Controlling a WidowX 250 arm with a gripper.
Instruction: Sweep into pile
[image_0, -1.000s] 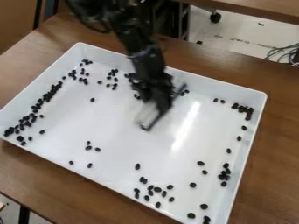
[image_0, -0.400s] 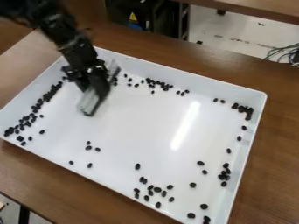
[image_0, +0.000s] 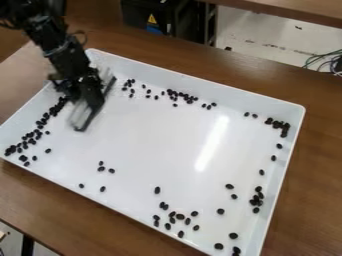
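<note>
The black gripper (image_0: 88, 102) hangs over the upper left part of the white tray (image_0: 174, 150), by its left corner. It is shut on a flat grey sweeping tool (image_0: 85, 116), whose long edge slants down to the left over the tray floor. Black beans lie scattered in the tray: a line of them (image_0: 45, 119) along the left wall, a row (image_0: 175, 95) by the back wall, a cluster (image_0: 277, 124) in the right corner, a group (image_0: 256, 200) by the right wall and loose ones (image_0: 179, 217) near the front. The arm hides part of the tray's left corner.
The tray's raised walls surround the beans on a brown wooden table (image_0: 314, 200). Behind the table stand a black case (image_0: 157, 17) with a yellow label and, at the right edge, some cables (image_0: 326, 61). Another wooden surface (image_0: 294, 10) crosses the top right.
From the middle of the back side, the gripper and tool have moved left to the left corner. Beans by the back wall that the arm hid before now show.
</note>
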